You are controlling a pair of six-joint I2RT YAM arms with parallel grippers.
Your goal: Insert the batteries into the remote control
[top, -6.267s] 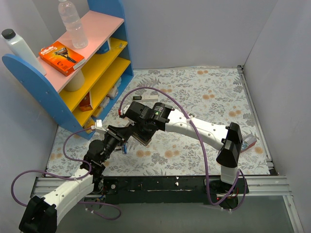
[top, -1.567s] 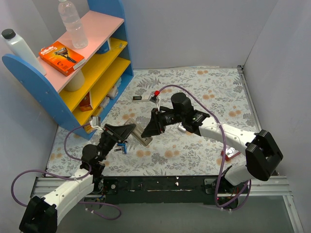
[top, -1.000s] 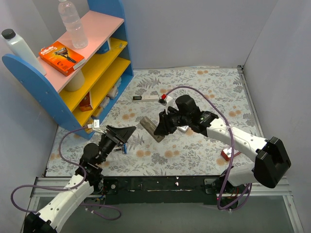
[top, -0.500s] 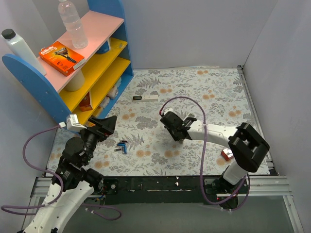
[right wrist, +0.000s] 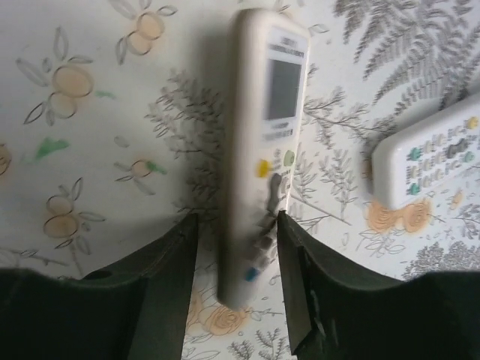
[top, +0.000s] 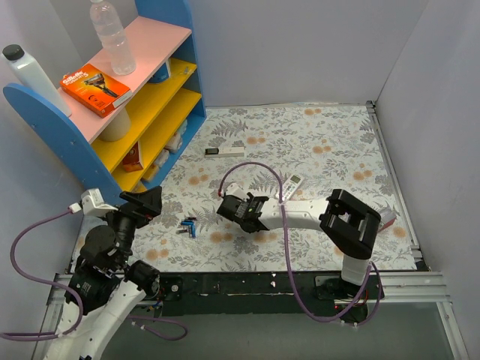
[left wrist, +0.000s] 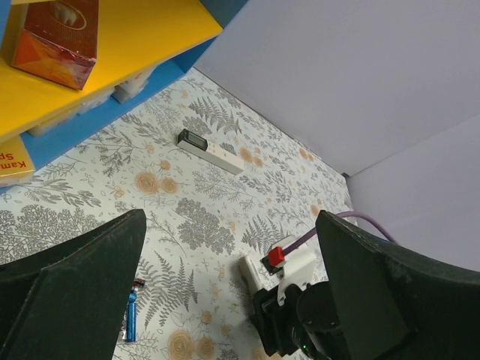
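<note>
Top view: batteries (top: 187, 226) loose, left of right gripper (top: 236, 211); left gripper (top: 144, 202) farther left, spread wide, empty.
Left wrist: batteries unheld.
Right wrist: right gripper parted astride slim remote (right wrist: 262, 150), unclamped; remote control (right wrist: 424, 161) beside that gripper, untouched.
Loading apparently all outstanding.

The orange box (top: 95, 89) at the near end of the pink shelf (top: 161, 37) carries a small white brand word that appears to read "Gillette". Its finer print is too small to make out.

In the left wrist view, a yellow pack (left wrist: 12, 162) below the yellow shelf (left wrist: 127, 45) sits at the picture's left edge. It shows dark letters cut off by the frame: "Kam" above "SP".

The slim remote (right wrist: 266, 142) has a line of small print above its screen, too blurred to read.
</note>
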